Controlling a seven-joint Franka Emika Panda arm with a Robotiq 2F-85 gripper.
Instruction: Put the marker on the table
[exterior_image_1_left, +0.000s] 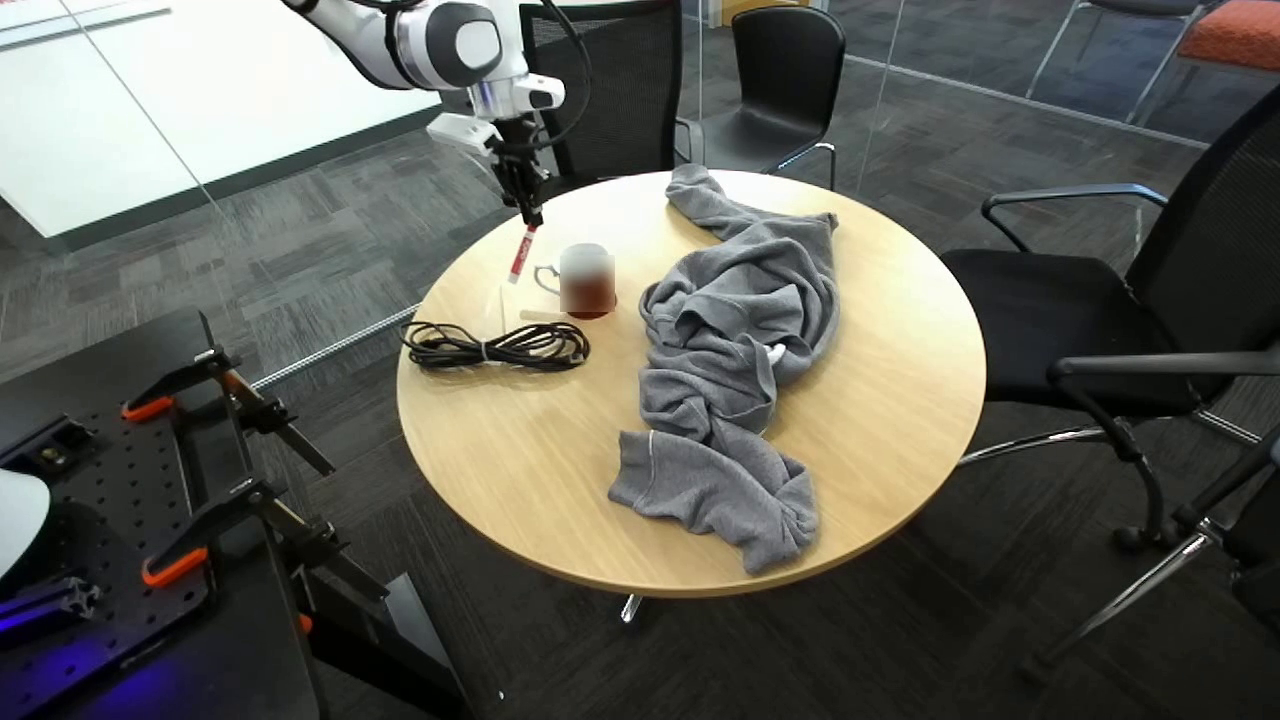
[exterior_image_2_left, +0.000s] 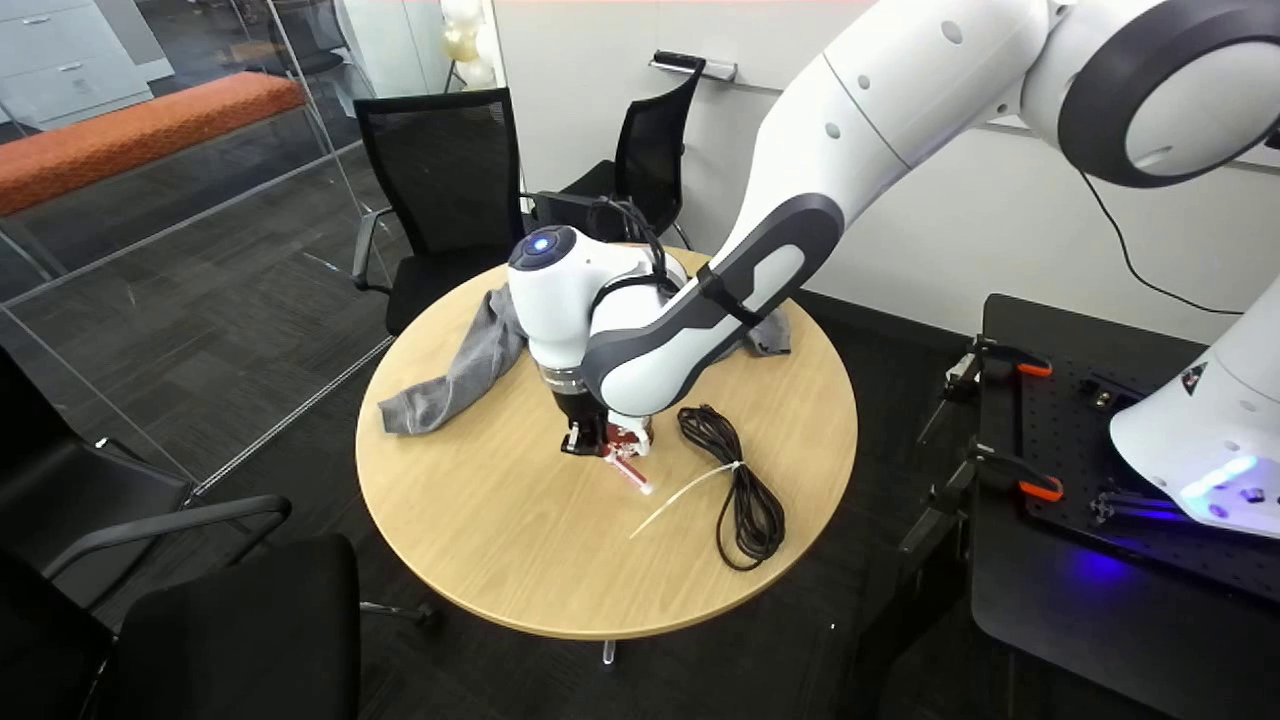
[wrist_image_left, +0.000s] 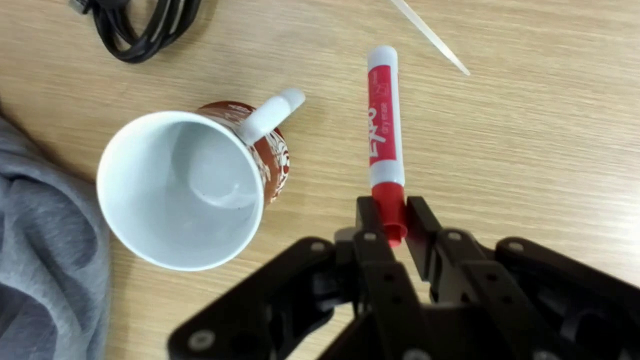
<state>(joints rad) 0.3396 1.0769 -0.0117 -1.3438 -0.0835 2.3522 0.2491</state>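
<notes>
Red and white, the marker (wrist_image_left: 385, 120) is in the grip of the pincer (wrist_image_left: 390, 207), and in the wrist view we see that it is taken by its red cap. The two fingers (wrist_image_left: 369, 216) stand nearly together, only the thickness of this cap being between them. The rest of the marker sticks out from the grip, and on its red label we can read "EXPO" and "dry erase". In both exterior views we find it over the round counter (exterior_image_1_left: 520, 450), which has a light wooden top. The marker is tilted, with its cap end higher; whether the lower tip touches the wood, we cannot tell.

Near the marker, but apart from it, a mug (wrist_image_left: 190, 190) stands upright. We see that it is white inside and reddish brown with a pale pattern outside; in an exterior view part of it is blurred. Also on the counter lies a coiled black cable (exterior_image_1_left: 525, 347); from its tie a thin white strip (wrist_image_left: 431, 36) goes out and ends near the marker's free tip. Beyond the mug, as seen from the marker, we notice a crumpled grey garment (exterior_image_1_left: 700, 375), lying long across the wood.

A white arm (exterior_image_2_left: 880, 100) reaches over the counter, and its base is on a black stand (exterior_image_2_left: 1060, 600) with clamps (exterior_image_2_left: 1042, 490) at the edge. Around the counter we see several black chairs (exterior_image_1_left: 1040, 310).
</notes>
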